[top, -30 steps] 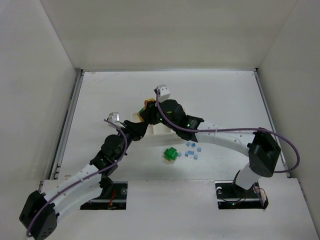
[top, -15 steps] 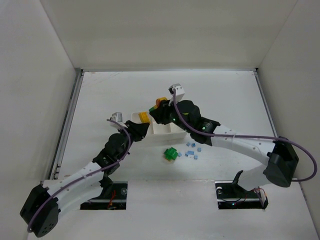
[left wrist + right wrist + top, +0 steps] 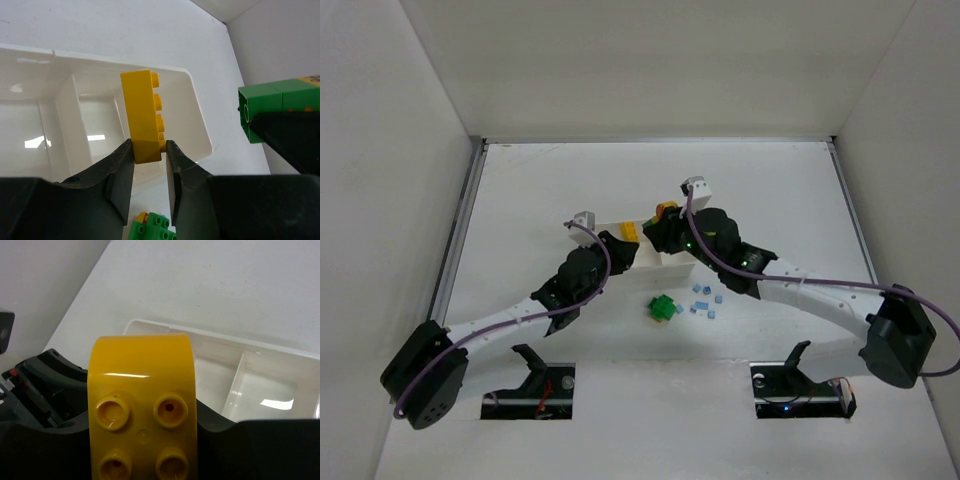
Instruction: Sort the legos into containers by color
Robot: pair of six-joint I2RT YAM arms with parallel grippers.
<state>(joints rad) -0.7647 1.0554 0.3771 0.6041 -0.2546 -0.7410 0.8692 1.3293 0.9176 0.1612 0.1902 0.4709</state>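
Two loads hang at the white tray [image 3: 197,125]. My left gripper [image 3: 148,150] pinches a yellow brick [image 3: 142,112] by its lower end only, so I judge it may pivot and drop outside the compartment. My right gripper [image 3: 142,440] clamps a rounded yellow brick [image 3: 142,365]. Both wrists crowd the same end, which risks collision. Green bricks [image 3: 663,308] and light-blue bricks [image 3: 704,300] lie unsorted on the table [image 3: 770,200].

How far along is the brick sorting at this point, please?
Nothing looks sorted yet: the tray compartments in view are empty. In hand: the left gripper pinches a yellow brick over the tray, and the right gripper holds a rounded yellow piece. Left: the green bricks and small blue bricks on the table.
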